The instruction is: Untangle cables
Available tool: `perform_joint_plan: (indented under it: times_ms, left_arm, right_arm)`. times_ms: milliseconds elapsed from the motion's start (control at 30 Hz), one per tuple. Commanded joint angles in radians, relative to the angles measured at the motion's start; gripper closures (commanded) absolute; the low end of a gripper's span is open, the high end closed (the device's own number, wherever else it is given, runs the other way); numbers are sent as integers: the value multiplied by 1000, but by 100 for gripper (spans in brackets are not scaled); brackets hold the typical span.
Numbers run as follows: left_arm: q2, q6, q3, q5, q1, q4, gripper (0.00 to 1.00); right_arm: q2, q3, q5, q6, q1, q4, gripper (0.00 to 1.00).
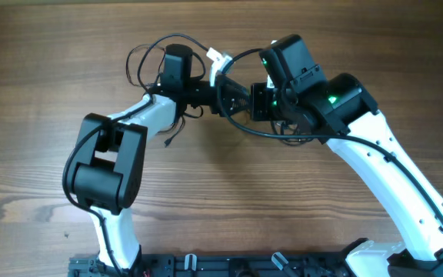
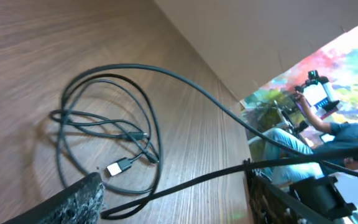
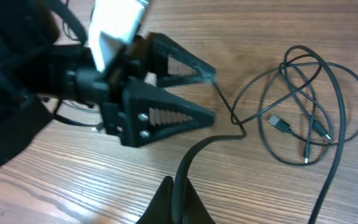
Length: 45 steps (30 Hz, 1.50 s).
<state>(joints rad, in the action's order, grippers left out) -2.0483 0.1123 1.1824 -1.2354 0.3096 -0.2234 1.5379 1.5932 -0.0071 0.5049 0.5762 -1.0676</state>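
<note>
Grippers counted: two, one on each of two white-and-black arms, meeting over a wooden table (image 1: pixel 37 115).

Farthest left in the overhead view, cables (image 2: pixel 107 130):
- Lie on the wood as two loose coils of thin black loops, one beside the left arm's wrist, one below the right gripper.
- Cannot tell how many separate cords make up the coils.
- Show three plug ends, counted in the left wrist view: one flat metal plug (image 2: pixel 120 167) and two small plugs (image 2: pixel 143 135), all within the loops.

Next, left gripper (image 3: pixel 211 93):
- Stands wide apart, its two ribbed triangular fingers (image 3: pixel 173 115) spread in a V and pointing toward the right arm.
- Holds nothing between them.
- Has one thin strand from a coil passing close by the upper fingertip; too fine to tell whether it touches.
- Sits with one padded finger just beside a coil's near edge, as seen from the left wrist.

Rightmost, right gripper (image 3: pixel 173 194):
- Closed tight, fingers pressed together into a single dark wedge.
- Pinches one black strand of the cables.
- Leads that strand up from the wedge, through a bend, then across to the coil lying well apart from both grippers in the right wrist view.
</note>
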Motion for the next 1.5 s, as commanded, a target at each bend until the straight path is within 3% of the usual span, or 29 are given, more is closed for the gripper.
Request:
perform_joint_plan:
  times_ms: [0, 200, 800, 967, 1000, 1067, 1100, 1300, 1467]
  left_arm:
    - [-18, -27, 9, 47, 47, -5, 23]
    - [-70, 5, 9, 154, 76, -12, 26]
    - [-95, 76, 10, 196, 134, -136, 29]
    - [-108, 83, 10, 235, 161, -136, 34]
    - [-116, 83, 10, 240, 164, -136, 39]
    - [-132, 110, 10, 285, 164, -136, 68]
    - [-140, 145, 10, 352, 164, -133, 96]
    - [-140, 247, 10, 530, 80, -121, 96]
    - [-123, 292, 10, 456, -74, -89, 96]
  right_arm:
    - [-26, -2, -29, -15, -2, 0, 96]
    - [-39, -2, -29, -16, -2, -29, 96]
    - [-72, -2, -92, -32, -2, -44, 96]
    - [-72, -2, -92, -32, -2, -45, 96]
    - [-72, -2, -92, -32, -2, -45, 96]
    - [-72, -2, -92, -33, -2, -48, 96]
    - [-72, -2, -92, -34, -2, -48, 96]
    - [-72, -2, -61, -32, -2, -53, 96]
    - [-72, -3, 39, -5, -2, -63, 96]
